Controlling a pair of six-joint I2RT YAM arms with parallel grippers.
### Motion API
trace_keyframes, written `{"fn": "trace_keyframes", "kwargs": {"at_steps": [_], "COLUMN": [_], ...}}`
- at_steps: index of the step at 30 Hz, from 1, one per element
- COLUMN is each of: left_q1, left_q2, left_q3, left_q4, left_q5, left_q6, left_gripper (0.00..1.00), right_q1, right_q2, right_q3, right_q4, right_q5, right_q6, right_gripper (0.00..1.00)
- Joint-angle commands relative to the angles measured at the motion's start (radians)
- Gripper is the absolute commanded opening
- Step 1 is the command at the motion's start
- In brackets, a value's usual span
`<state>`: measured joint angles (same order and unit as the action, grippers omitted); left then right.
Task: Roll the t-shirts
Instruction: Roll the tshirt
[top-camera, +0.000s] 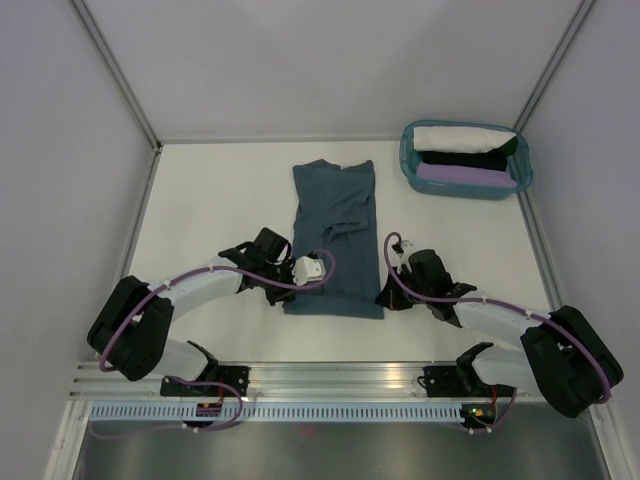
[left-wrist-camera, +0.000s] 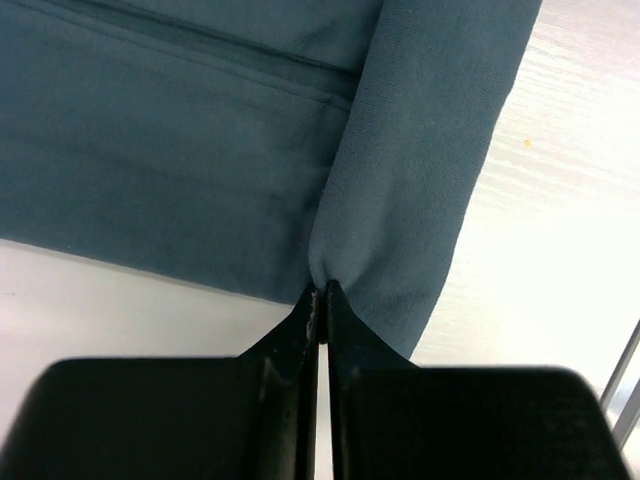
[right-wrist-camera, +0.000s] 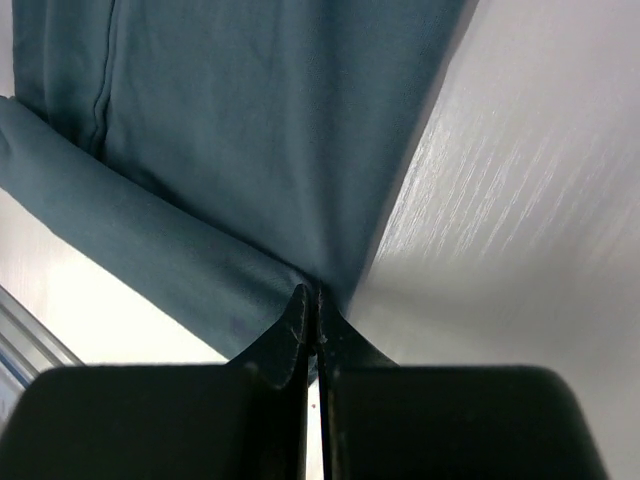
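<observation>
A slate-blue t-shirt (top-camera: 335, 235) lies folded into a long narrow strip on the white table, neck end far, near end turned up into a low roll (top-camera: 333, 303). My left gripper (top-camera: 296, 283) is shut on the roll's left end; in the left wrist view the gripper (left-wrist-camera: 322, 292) pinches the cloth (left-wrist-camera: 400, 200). My right gripper (top-camera: 384, 296) is shut on the roll's right end; in the right wrist view the gripper (right-wrist-camera: 314, 295) bites the rolled fold (right-wrist-camera: 150, 240).
A teal plastic basket (top-camera: 408, 158) stands at the far right with rolled white, black and lilac cloth in it. An aluminium rail (top-camera: 330, 380) runs along the near edge. Grey walls close in the table on the left, right and far sides.
</observation>
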<state>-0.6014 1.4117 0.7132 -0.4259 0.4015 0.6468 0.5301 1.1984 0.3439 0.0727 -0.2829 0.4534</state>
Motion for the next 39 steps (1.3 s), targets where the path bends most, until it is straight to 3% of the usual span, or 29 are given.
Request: {"fn": "trace_keyframes", "kwargs": {"at_steps": [1, 5, 9, 12, 16, 21, 29, 35, 39], "left_q1": [0.006, 0.006, 0.006, 0.006, 0.006, -0.014, -0.331, -0.34, -0.342], "left_q2": [0.009, 0.009, 0.001, -0.016, -0.063, -0.173, -0.321, -0.214, -0.189], "left_q3": [-0.012, -0.021, 0.0, 0.057, 0.12, 0.105, -0.132, -0.176, -0.199], "left_q4": [0.035, 0.058, 0.084, 0.082, 0.072, 0.064, 0.119, 0.206, 0.242], "left_q5": [-0.038, -0.064, -0.096, -0.127, -0.132, -0.082, -0.317, -0.421, -0.412], "left_q6": [0.013, 0.036, 0.048, 0.042, 0.066, 0.08, 0.129, 0.102, 0.112], "left_gripper": [0.02, 0.02, 0.34, 0.36, 0.47, 0.56, 0.64, 0.64, 0.62], "right_q1": [-0.007, -0.008, -0.007, -0.007, -0.007, -0.008, -0.007, -0.007, -0.007], "right_q2": [0.036, 0.043, 0.035, 0.039, 0.047, 0.036, 0.035, 0.044, 0.047], "right_q3": [0.03, 0.04, 0.044, 0.046, 0.055, 0.05, 0.047, 0.047, 0.043], "right_q4": [0.064, 0.061, 0.061, 0.059, 0.052, 0.05, 0.053, 0.056, 0.053], "right_q5": [0.057, 0.053, 0.041, 0.044, 0.045, 0.053, 0.065, 0.065, 0.064], "right_q6": [0.028, 0.018, 0.021, 0.027, 0.036, 0.041, 0.041, 0.041, 0.034], "right_gripper": [0.0, 0.0, 0.0, 0.0, 0.01, 0.0, 0.0, 0.0, 0.0]}}
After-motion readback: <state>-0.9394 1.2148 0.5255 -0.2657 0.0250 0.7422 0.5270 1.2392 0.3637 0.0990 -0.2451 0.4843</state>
